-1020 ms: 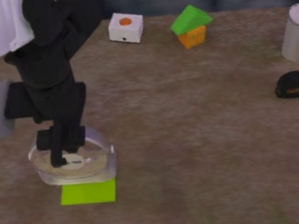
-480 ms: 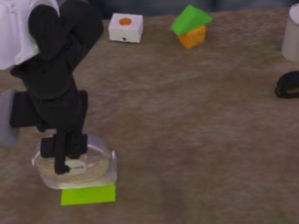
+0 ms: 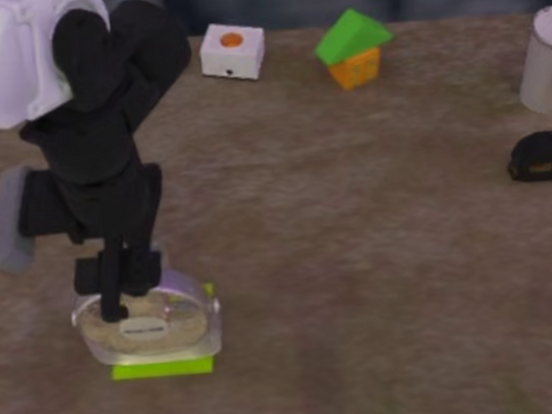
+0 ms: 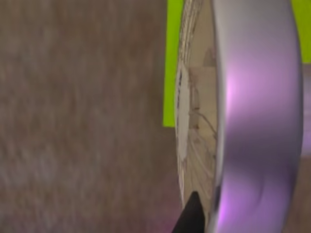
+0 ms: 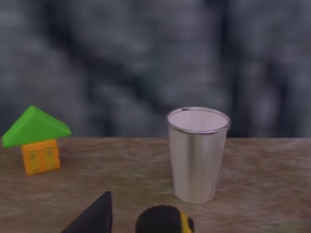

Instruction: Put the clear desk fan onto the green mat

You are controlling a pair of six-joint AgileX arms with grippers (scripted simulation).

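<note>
— Where is the clear desk fan (image 3: 149, 322)?

— Over the green mat (image 3: 162, 368), front left of the table (image 3: 372, 219), covering most of it.

— Your left claw (image 3: 118, 298)?

— Open at the fan's rim.

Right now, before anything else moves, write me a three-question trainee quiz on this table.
1. True or false: the clear desk fan covers most of the green mat.
2. Which gripper is at the fan? A) left gripper B) right gripper C) both
3. Fill in: the orange block at the table's far edge has a ____ roof.

Key: 1 true, only a strip of mat shows along the fan's near edge in the top view. 2 A, the left gripper is down on the fan's far side. 3 green.
</note>
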